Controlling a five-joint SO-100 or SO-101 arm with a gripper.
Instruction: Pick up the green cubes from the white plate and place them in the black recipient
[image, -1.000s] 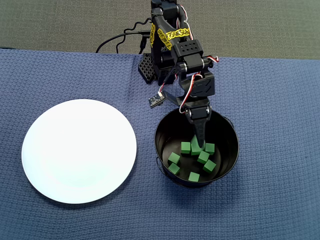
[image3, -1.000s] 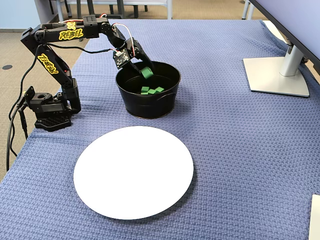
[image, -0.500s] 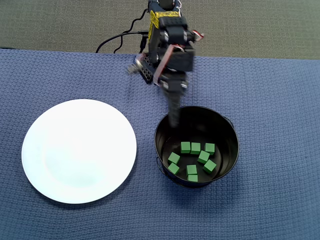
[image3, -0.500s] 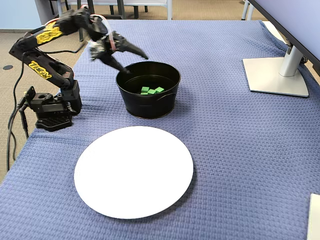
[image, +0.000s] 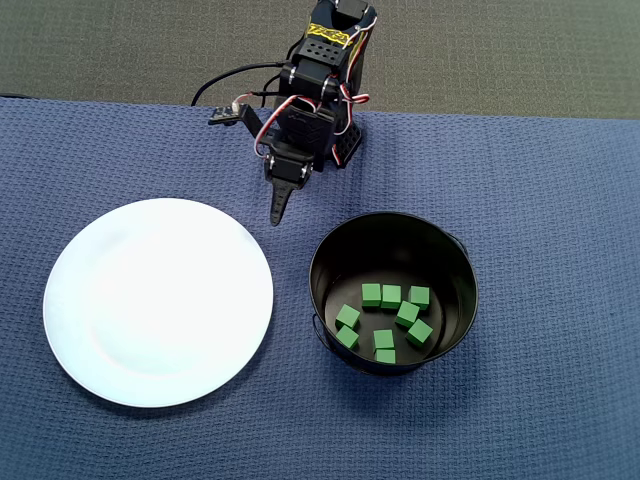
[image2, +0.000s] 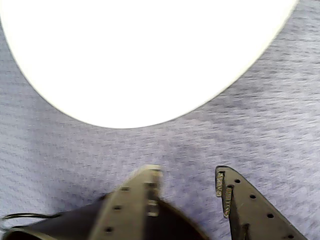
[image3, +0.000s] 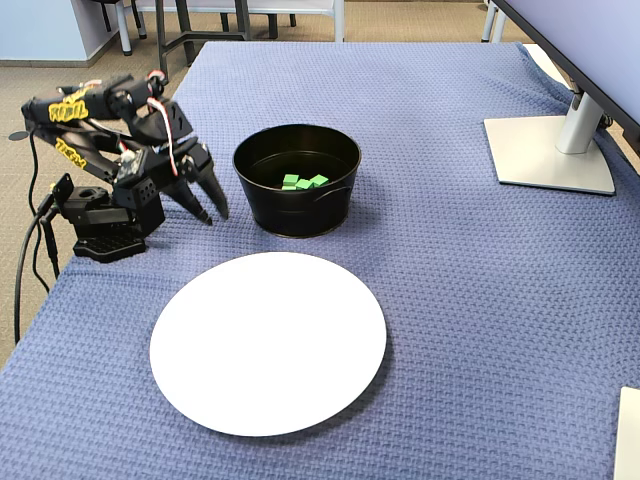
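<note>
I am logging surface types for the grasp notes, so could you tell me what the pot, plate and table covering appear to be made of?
Black pot: likely glossy metal; its inner wall shows reflections. White plate: smooth, possibly ceramic or plastic. Blue cloth: matte woven fabric with a waffle texture.

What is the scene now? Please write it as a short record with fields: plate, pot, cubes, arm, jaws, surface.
plate: white plate, nothing on it
pot: black pot, to the right of the plate in the overhead view
cubes: nine green cubes counted inside the pot, seen from overhead
arm: folded back near its base, gripper pointing down over the cloth, between plate and pot
jaws: open, nothing between them
surface: blue woven cloth
</note>
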